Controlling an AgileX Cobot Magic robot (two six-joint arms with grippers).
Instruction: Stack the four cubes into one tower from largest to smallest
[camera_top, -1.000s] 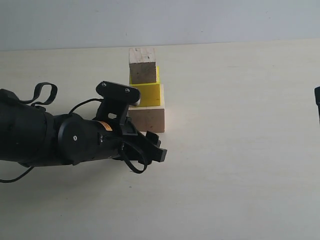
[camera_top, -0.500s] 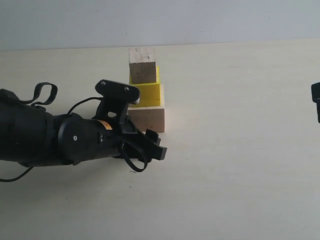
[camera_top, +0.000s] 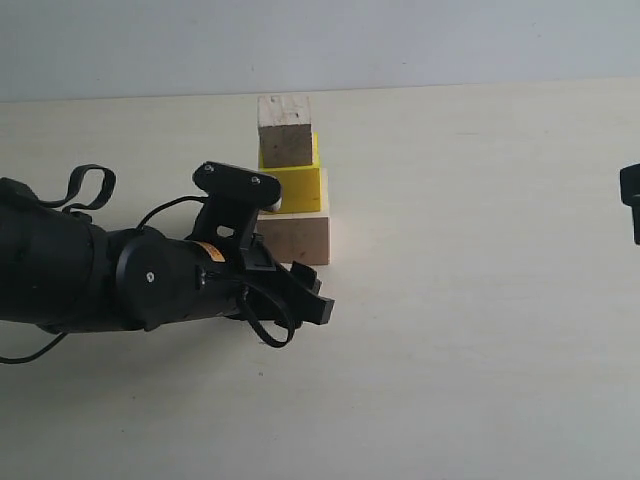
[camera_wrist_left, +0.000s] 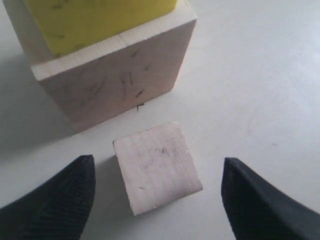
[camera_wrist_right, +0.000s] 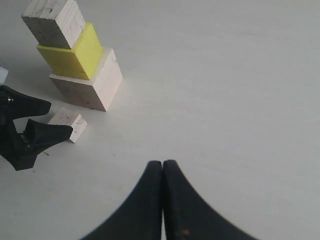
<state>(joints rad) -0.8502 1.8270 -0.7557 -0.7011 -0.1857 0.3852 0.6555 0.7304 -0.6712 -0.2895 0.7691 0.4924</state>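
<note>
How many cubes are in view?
4. The large pale bare-wood cube sits on the table, the bright yellow cube on it, the medium pale wood cube tops that, and the small pale wood cube lies beside the large one.

Robotics lab bench, as far as I can tell. I'm driving over a plain cream tabletop (camera_top: 480, 380) that runs back to a blank pale grey wall (camera_top: 420, 40), nothing printed on either. A black, cable-draped robot arm (camera_top: 110, 280) lies across the table on my left side. The props are test pieces: a stack of plain cubes (camera_top: 300, 188), bare wood and one yellow. Flat, even light throughout. The rest of the room is out of frame, so I can't say more.
</note>
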